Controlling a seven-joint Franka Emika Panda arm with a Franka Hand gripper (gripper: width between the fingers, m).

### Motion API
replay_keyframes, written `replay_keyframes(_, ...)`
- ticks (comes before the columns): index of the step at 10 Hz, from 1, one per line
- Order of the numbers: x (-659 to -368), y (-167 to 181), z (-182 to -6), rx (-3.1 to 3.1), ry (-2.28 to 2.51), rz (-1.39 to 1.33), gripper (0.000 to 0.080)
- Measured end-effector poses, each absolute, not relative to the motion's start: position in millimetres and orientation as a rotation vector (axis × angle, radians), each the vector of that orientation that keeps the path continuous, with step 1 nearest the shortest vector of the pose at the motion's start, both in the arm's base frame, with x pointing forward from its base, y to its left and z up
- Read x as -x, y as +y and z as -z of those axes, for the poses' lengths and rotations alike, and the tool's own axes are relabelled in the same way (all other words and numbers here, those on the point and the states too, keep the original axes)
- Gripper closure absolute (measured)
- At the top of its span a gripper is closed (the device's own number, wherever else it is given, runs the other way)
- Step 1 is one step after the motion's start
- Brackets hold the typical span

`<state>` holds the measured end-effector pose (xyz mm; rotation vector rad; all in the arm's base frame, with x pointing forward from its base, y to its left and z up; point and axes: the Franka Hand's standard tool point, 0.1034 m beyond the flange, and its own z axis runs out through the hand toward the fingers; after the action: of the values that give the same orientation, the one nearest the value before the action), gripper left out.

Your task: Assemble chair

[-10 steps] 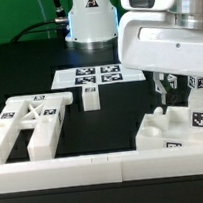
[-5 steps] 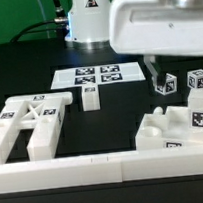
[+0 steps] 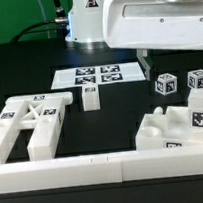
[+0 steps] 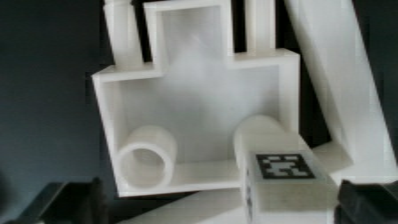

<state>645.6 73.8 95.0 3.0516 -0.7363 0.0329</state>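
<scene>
The glossy white robot arm (image 3: pixel 157 19) is hanging over the exterior view's right side, wrist pointing down. Its two-finger gripper (image 4: pixel 205 205) is holding its jaws spread wide, gripping nothing. Below, the white blocky plastic chair seat block (image 3: pixel 173 133) is resting on the black table (image 3: pixel 121 118), with a tagged white bar leg (image 4: pixel 281 165) beside its round hole (image 4: pixel 151 160).

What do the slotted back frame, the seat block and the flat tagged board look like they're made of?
The slotted back frame and the seat block look like rigid plastic, matte white, judging by the thick blocky shapes and soft highlights. The marker board is thin, flat and white with printed tags. It may be card or plastic sheet, but I can't tell which.
</scene>
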Motion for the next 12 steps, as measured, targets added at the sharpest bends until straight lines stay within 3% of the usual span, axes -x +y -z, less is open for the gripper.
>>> replay_keyframes(2,-630,64,-97.7,-3.092,-0.576,-0.07,0.0151)
replay_keyframes(3,-598,48,-100.4,-3.109,-0.466,-0.062,0.0151)
replay_keyframes(6,-549,-10,-93.5,-3.12,-0.268,-0.069,0.0151)
replay_keyframes(10,-549,-7,-90.6,-3.12,-0.249,-0.066,0.0151)
replay_keyframes(12,-535,-24,-80.2,-3.119,-0.01,-0.035,0.0151)
